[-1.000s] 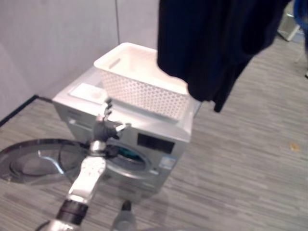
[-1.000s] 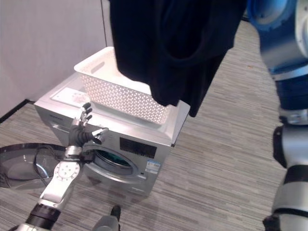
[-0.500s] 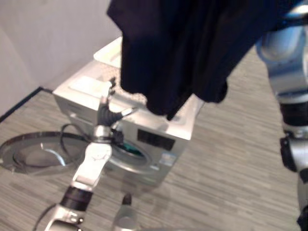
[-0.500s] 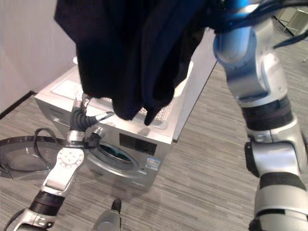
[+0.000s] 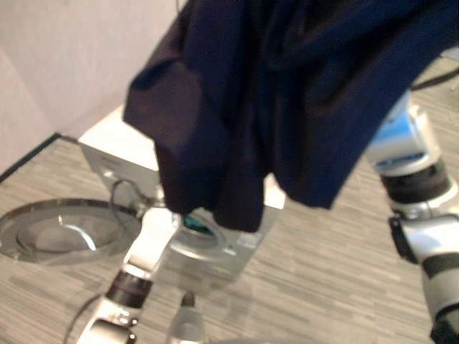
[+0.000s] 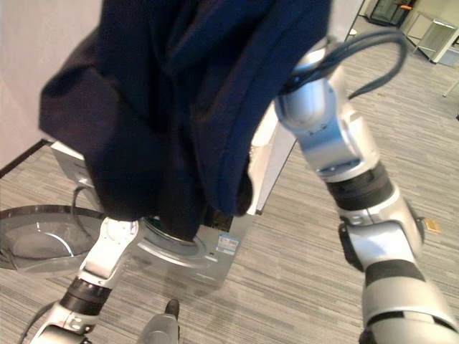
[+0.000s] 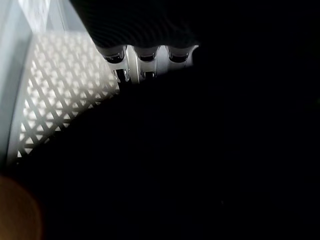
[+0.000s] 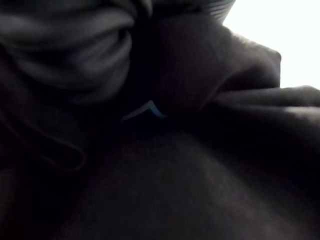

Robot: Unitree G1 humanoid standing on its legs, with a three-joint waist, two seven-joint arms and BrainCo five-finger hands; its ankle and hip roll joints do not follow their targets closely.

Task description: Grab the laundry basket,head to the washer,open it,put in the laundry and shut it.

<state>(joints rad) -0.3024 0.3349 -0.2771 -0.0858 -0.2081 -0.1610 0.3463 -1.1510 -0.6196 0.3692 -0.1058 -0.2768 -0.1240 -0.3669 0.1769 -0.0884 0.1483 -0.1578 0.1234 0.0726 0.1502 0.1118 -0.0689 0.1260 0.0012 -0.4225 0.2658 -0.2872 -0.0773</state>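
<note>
A big dark navy garment (image 5: 287, 107) hangs from the top of my right arm (image 6: 337, 150), whose hand is buried in the cloth (image 8: 165, 150). The garment drapes in front of the silver washer (image 5: 107, 147) and hides most of its top. The washer's round door (image 5: 64, 229) stands swung open to the left, and a bit of teal shows in the drum opening (image 5: 192, 223). My left arm (image 5: 154, 244) reaches up by the opening; my left hand (image 7: 142, 57) goes under the dark cloth, next to the white lattice laundry basket (image 7: 55, 100).
Grey plank floor (image 6: 301, 287) spreads to the right of the washer. A pale wall (image 5: 64, 57) stands behind it on the left. A metal-framed piece of furniture (image 6: 430, 32) sits far back at the right.
The garment has swung left and lower, now covering the basket and my left hand. My right arm has come further into the picture. The camera has hardly shifted.
</note>
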